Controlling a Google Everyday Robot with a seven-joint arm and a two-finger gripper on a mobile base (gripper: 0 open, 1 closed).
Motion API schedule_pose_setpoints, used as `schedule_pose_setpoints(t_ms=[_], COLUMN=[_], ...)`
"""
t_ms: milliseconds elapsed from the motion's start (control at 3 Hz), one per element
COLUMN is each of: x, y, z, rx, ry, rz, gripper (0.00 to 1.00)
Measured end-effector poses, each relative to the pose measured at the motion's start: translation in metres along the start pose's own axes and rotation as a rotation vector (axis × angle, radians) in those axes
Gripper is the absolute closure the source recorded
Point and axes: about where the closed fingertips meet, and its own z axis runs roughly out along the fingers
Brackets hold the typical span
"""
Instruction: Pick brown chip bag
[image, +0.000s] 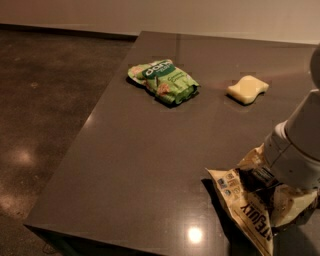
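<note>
The brown chip bag (248, 212) lies crinkled at the table's near right corner, cream and dark brown with bold dark lettering. My gripper (259, 176) is down on the bag's upper part, under the grey-white wrist (296, 146) that comes in from the right. The wrist hides part of the bag and the gripper's tips. The bag rests on the table.
A green snack bag (162, 81) lies at the far middle of the dark table (145, 165). A pale yellow sponge (247, 89) lies at the far right. The table's left and near edges drop to a dark polished floor (45, 115).
</note>
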Motion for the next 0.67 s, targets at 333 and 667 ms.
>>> schedule_pose_setpoints(t_ms=[333,667], x=[-0.0045,-0.0133], y=[-0.0030,-0.0104], z=[-0.0047,-0.0140], rx=[0.004,0.014], ry=[-0.011,-0.038], rz=[0.001,0.006], gripper=[0.65,0.88])
